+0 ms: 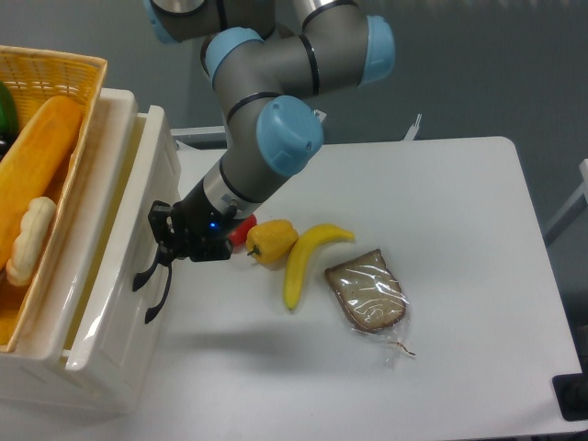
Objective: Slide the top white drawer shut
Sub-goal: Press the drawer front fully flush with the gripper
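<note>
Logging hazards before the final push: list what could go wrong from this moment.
The top white drawer is not yet flush, and the gripper presses against its white front; it could slip off the glossy front. The arm hangs well above the yellow pepper and banana and is unlikely to knock them.
</note>
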Robot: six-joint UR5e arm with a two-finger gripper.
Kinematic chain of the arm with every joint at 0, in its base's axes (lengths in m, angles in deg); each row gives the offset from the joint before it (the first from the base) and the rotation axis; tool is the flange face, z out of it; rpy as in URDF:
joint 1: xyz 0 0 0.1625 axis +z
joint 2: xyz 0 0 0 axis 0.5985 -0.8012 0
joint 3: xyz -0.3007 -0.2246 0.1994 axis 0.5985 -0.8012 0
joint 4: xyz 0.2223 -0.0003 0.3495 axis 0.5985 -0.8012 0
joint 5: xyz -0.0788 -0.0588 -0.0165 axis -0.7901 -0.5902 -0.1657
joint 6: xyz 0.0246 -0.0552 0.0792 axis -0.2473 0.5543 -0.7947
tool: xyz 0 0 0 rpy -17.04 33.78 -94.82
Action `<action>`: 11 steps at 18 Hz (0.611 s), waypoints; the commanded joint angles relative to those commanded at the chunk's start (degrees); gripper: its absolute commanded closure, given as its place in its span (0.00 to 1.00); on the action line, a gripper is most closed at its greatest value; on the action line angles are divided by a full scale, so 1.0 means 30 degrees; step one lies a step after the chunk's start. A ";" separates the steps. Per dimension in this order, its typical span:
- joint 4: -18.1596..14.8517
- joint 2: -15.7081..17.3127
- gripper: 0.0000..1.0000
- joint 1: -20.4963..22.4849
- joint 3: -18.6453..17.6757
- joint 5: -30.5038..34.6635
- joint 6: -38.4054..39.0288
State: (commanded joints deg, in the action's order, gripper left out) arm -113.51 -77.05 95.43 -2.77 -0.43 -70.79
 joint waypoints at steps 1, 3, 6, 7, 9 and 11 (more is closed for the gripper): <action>0.0000 0.0000 0.98 -0.0030 0.0030 0.0000 0.0030; 0.0000 0.0087 0.98 -0.0147 0.0030 0.0000 0.0030; 0.0029 0.0059 0.97 -0.0206 0.0176 0.0000 -0.0028; 0.0087 0.0001 0.91 -0.0061 0.0176 0.0029 -0.0173; 0.0117 0.0029 0.70 0.0493 0.0293 0.0640 -0.0233; 0.0088 0.0000 0.52 0.1488 0.0730 0.1432 -0.0204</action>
State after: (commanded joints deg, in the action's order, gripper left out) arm -113.24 -77.05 99.90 -0.58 3.86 -71.41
